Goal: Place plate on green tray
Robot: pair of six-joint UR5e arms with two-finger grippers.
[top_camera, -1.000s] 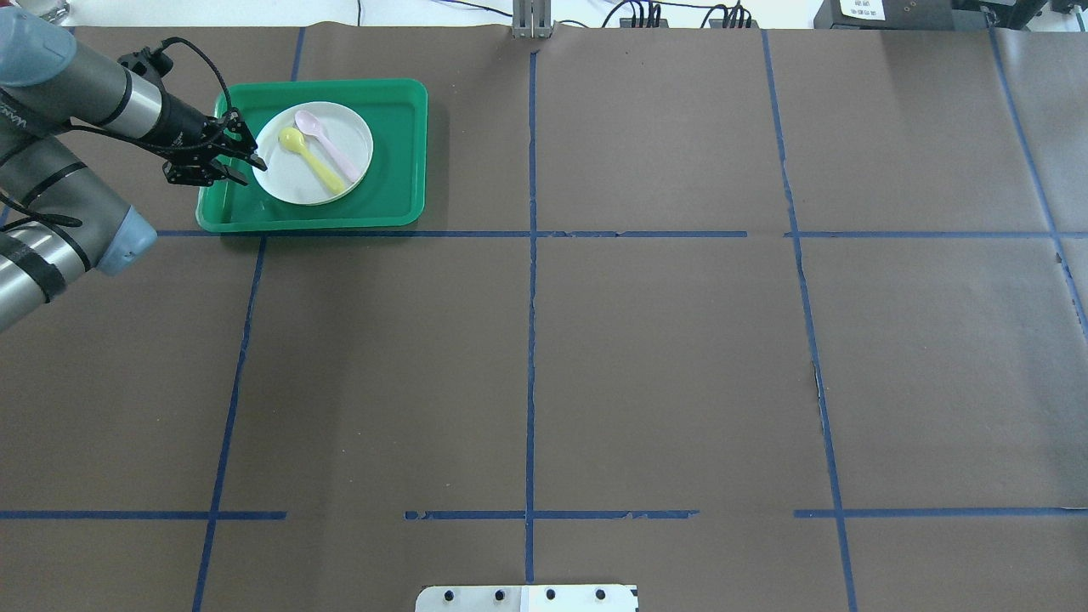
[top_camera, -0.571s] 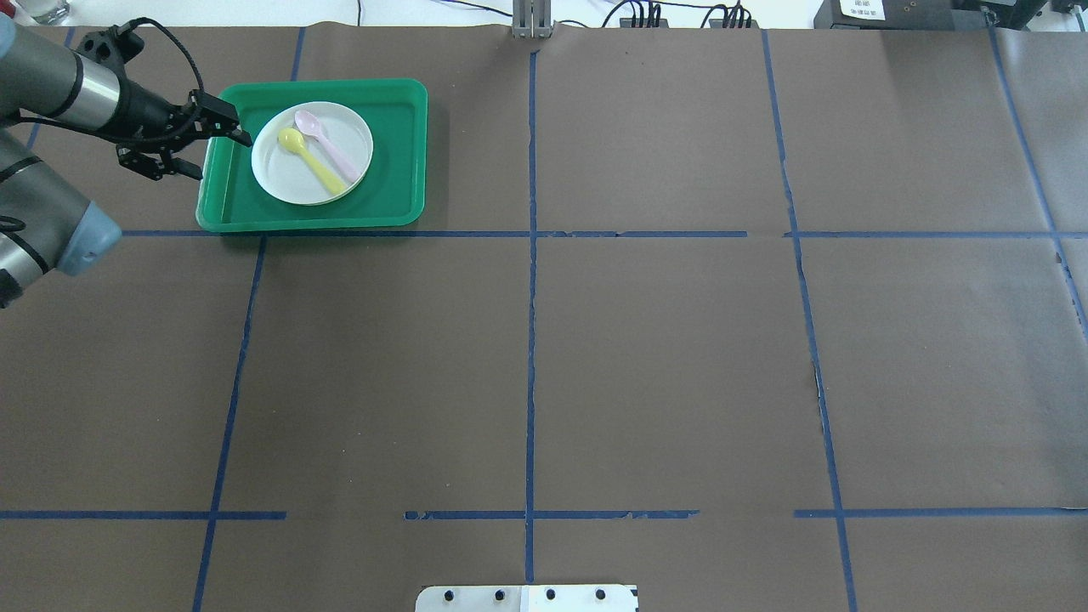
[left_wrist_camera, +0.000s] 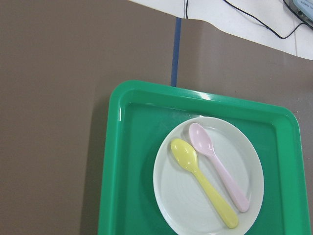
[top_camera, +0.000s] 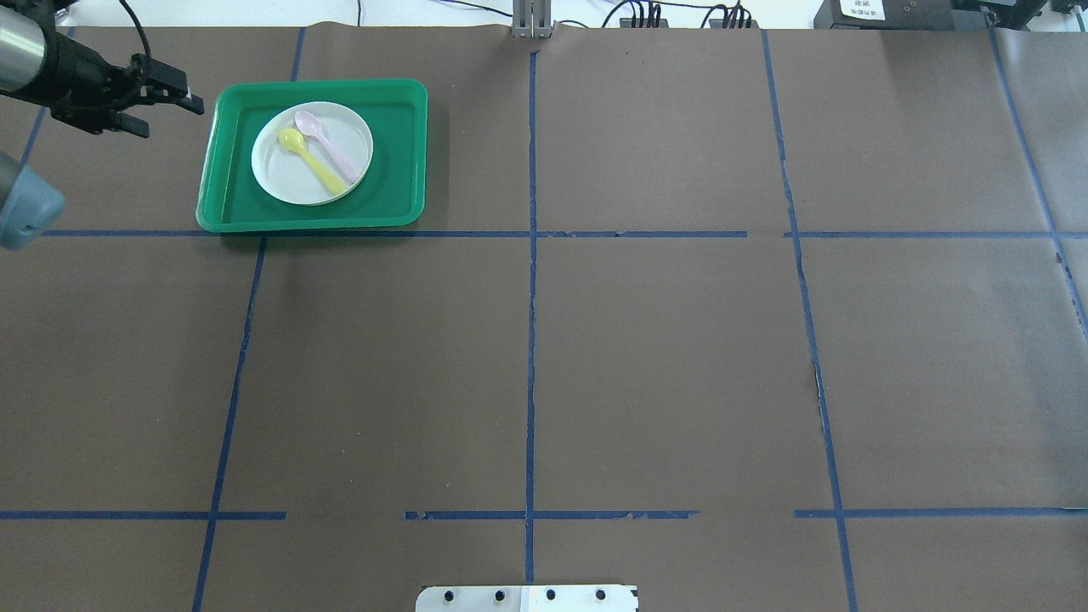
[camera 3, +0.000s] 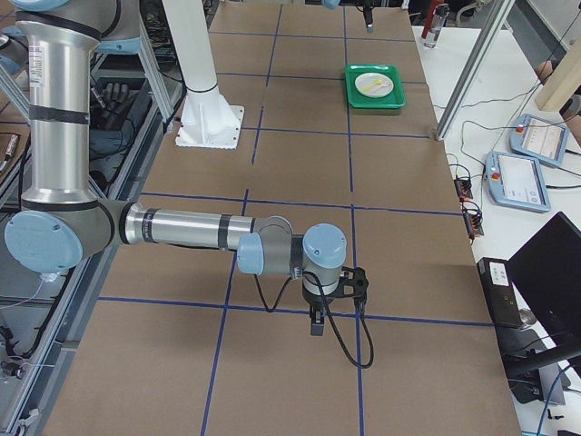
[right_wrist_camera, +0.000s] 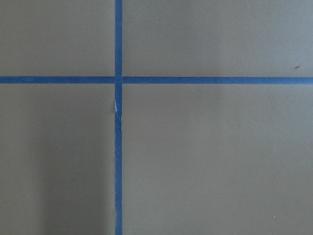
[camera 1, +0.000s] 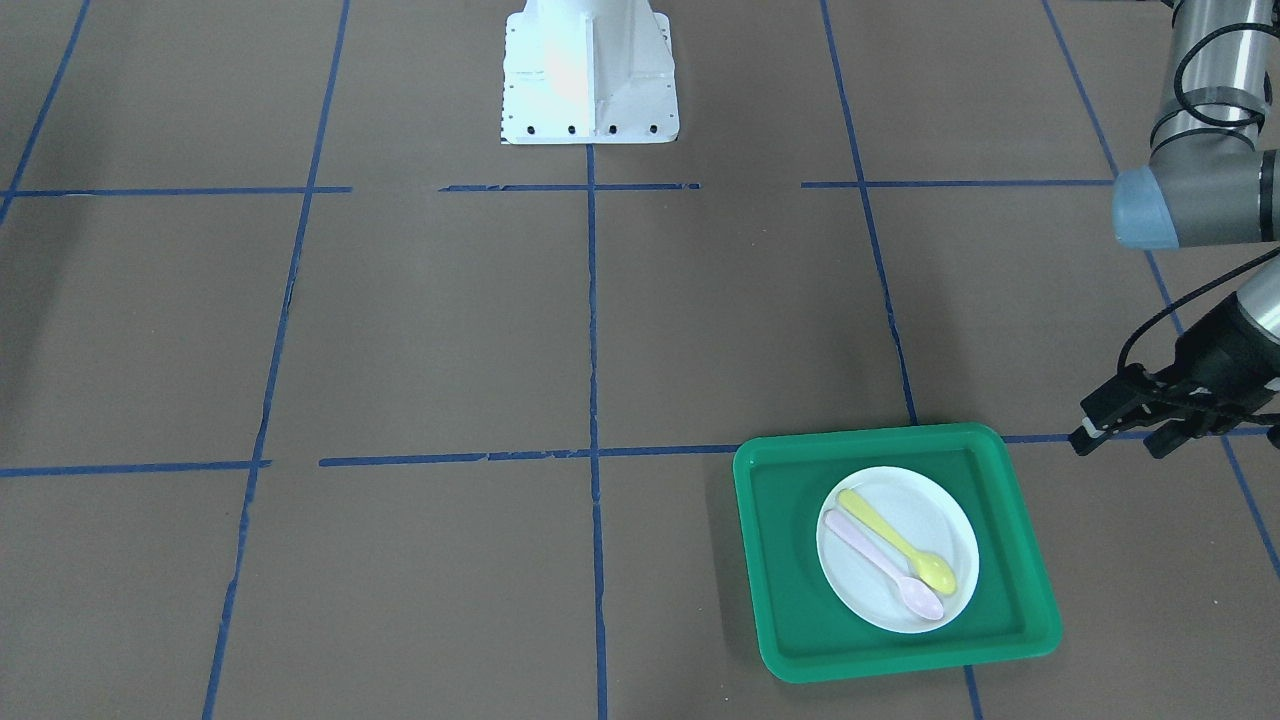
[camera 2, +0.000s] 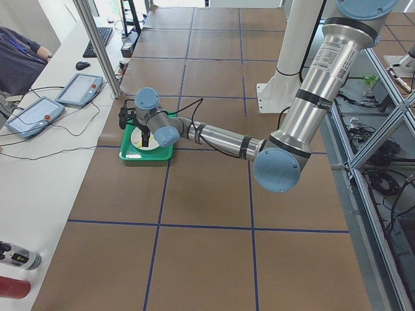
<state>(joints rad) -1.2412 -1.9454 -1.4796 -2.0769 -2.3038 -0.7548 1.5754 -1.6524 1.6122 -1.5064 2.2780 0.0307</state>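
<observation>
Bench (top_camera: 663, 365) covered in brown paper and divided by blue tape lines (top_camera: 531, 340), seen from overhead. The green tray (top_camera: 399, 153) lies at the far left of the bench, its near rim just beside a crosswise tape line. The plate (top_camera: 285, 178) rests flat inside the tray, near the tray's centre, and carries a yellow spoon (top_camera: 314, 166) and a pink spoon (top_camera: 331, 146) lying side by side, bowls toward the far left.

The left hand (top_camera: 172, 119) hovers just outside the tray's far left corner, fingers spread wide, holding nothing and touching neither tray nor plate. The right hand (camera 3: 316, 325) points down over a tape crossing well apart from the tray, at the bench's right end; it is wide open.

The white robot base (top_camera: 527, 597) sits at the near edge, and cables (top_camera: 637, 15) run along the far edge beyond the paper. Brown paper lies bare to the right of and nearer than the tray.

In the left side view the left arm's wrist covers part of the tray and plate. The left wrist view cuts off the tray's near rim and the plate's near edge.
</observation>
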